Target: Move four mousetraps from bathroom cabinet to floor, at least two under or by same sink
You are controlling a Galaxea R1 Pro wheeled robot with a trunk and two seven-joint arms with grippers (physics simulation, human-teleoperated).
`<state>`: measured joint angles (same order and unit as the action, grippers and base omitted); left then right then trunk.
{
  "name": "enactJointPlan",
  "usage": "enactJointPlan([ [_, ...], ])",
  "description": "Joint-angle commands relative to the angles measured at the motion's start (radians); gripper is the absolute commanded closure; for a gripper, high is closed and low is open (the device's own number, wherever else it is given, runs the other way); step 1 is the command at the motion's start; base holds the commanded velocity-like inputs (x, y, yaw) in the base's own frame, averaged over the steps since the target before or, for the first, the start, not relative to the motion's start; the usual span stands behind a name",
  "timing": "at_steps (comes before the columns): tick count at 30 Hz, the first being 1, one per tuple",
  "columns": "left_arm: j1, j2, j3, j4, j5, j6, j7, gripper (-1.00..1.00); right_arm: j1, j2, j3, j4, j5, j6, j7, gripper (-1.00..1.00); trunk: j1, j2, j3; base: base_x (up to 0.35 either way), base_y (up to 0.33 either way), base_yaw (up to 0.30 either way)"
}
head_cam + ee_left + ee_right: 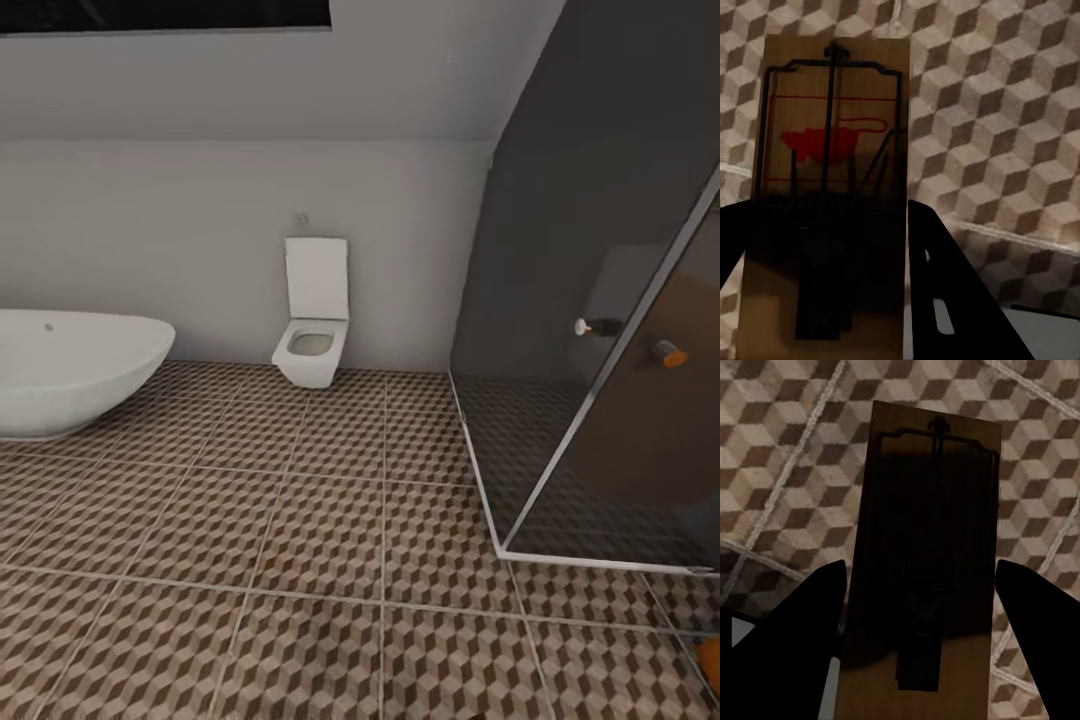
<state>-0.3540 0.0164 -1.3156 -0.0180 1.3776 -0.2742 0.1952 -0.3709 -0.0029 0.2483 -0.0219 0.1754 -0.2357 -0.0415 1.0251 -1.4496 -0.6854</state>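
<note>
Head view: tiled bathroom floor [300,560] fills the lower frame. White oval bathtub [70,370] at mid left, square-edged toilet [312,330] against the back wall at centre, dark glass shower enclosure [600,330] along the right side. The sink is not in this frame, so the robot appears to be in transit, not yet at the drop spot.

Left wrist view: left claw [832,247] is clenched on a mousetrap [832,150]. The board runs lengthwise out from between the dark fingers [945,300], wire bar and red mouse print facing the camera, cube-pattern tiles behind it. Gripping the near end by its edges likely keeps the fingers off the spring wire.

Right wrist view: right claw [919,622] grasps a second mousetrap [926,532] the same way, board centred in the frame, one dark finger [795,630] on each side, floor tiles behind. How close either finger sits to the board edge is hard to read in the shadow.

Judgement: one trap per claw halves the trips from the cabinet. Both traps hang above the floor, not yet placed.
</note>
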Motion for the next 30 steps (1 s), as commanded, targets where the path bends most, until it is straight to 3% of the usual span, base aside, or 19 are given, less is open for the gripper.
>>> enactJointPlan([
  [1,0.0,0.0,-0.008,-0.002,0.001,0.0,0.007,1.0,0.0,0.0,0.0,0.0,0.01,-0.002,-0.005,1.0,0.0,0.0,-0.002,0.0,0.0,0.184],
  [30,0.0,0.0,-0.008,-0.002,0.001,0.0,0.007,1.0,0.0,0.001,0.0,0.001,0.01,-0.001,-0.005,1.0,0.0,0.0,-0.041,0.0,0.0,0.189],
])
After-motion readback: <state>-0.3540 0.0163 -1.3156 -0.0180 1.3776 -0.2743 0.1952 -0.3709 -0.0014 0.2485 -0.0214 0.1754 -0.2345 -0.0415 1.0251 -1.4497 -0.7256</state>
